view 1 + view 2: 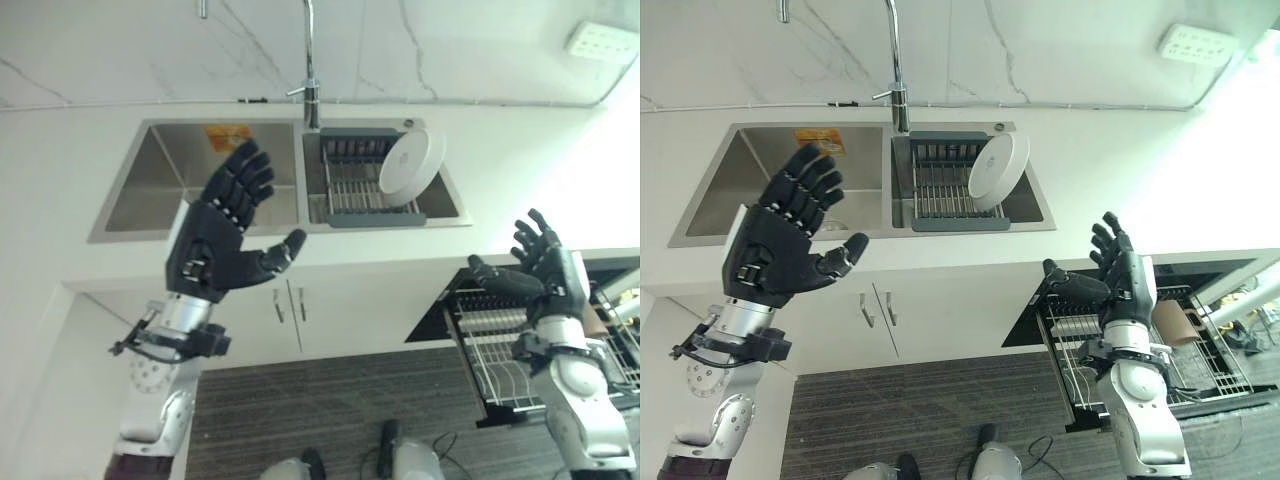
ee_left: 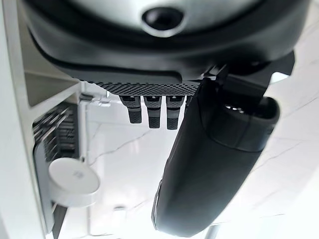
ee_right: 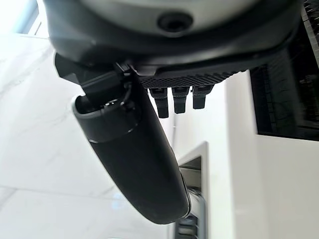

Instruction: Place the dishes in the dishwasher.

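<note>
A white plate (image 1: pixel 411 160) leans on edge in the grey drying rack (image 1: pixel 350 190) in the right basin of the steel sink; it also shows as the plate (image 2: pixel 74 180). My left hand (image 1: pixel 222 240) is raised in front of the counter below the left basin, fingers spread and holding nothing. My right hand (image 1: pixel 545 265) is up over the pulled-out dishwasher rack (image 1: pixel 495 350) at the lower right, fingers straight, also holding nothing. Both hands are well apart from the plate.
A tall tap (image 1: pixel 310 70) stands behind the sink. The left basin (image 1: pixel 170 185) holds an orange label (image 1: pixel 228 136) at its far edge. White cabinet doors (image 1: pixel 290 310) sit below the counter. A brown cup (image 1: pixel 1173 322) sits in the dishwasher rack. A wall socket (image 1: pixel 602 42) is upper right.
</note>
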